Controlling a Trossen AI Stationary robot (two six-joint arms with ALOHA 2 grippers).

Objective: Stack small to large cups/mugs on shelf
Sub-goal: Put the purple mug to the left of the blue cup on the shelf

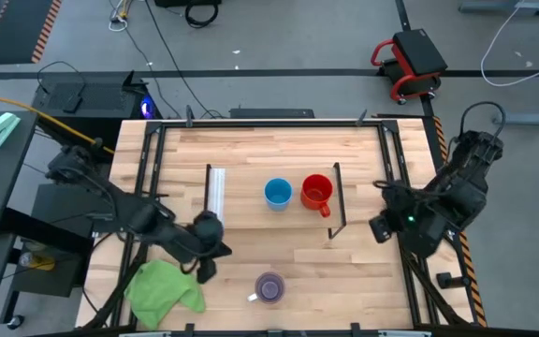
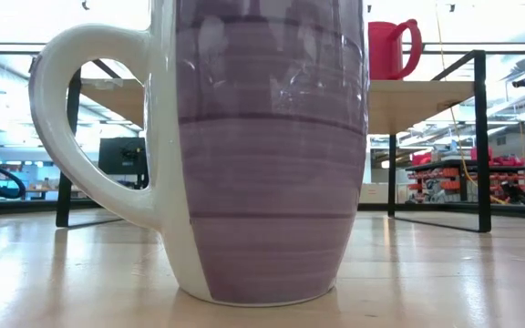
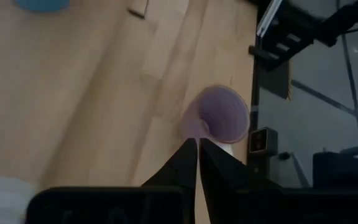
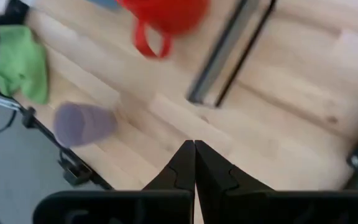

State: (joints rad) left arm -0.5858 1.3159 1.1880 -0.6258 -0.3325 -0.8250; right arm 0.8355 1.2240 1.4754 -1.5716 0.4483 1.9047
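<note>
The purple mug (image 1: 269, 287) with a white handle (image 2: 80, 118) stands upright on the tabletop near the front edge; it fills the low view (image 2: 272, 155). The light-blue cup (image 1: 277, 193) and the red mug (image 1: 317, 194) stand side by side on the low shelf (image 1: 251, 211). My left gripper (image 1: 204, 270) is shut and empty, left of the purple mug, which shows beyond its fingertips in the left wrist view (image 3: 219, 115). My right gripper (image 1: 379, 227) is shut and empty, right of the shelf's black end frame (image 1: 338, 198).
A green cloth (image 1: 162, 285) lies at the table's front left corner, close to my left gripper. The shelf's white strip (image 1: 216, 190) is at its left end. Bare wood lies between the shelf and the front edge, around the purple mug.
</note>
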